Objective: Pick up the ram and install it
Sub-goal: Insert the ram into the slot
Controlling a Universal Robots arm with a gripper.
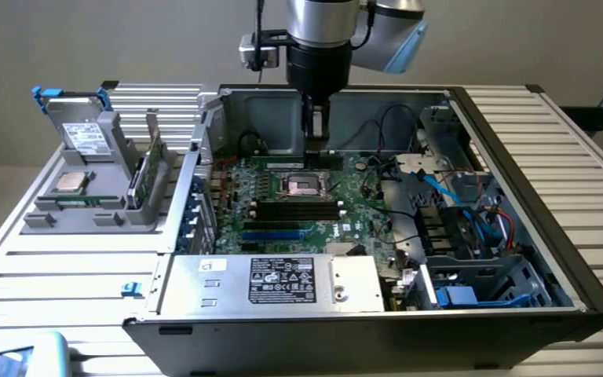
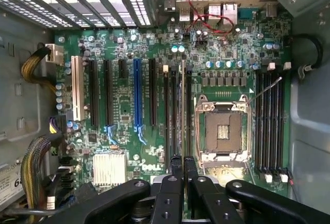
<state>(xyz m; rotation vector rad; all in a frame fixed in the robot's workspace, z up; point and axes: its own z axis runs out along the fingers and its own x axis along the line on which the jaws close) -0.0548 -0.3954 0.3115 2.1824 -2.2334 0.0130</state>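
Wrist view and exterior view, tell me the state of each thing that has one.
Claw: shut on the ram.
Ram: on edge, in line with the slots.
Socket: empty.
Case: open, side panel off.

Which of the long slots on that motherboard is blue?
The blue slot stands alone in colour, with black slots on both sides. The white slot is near the board's edge; every other one but the blue is black.
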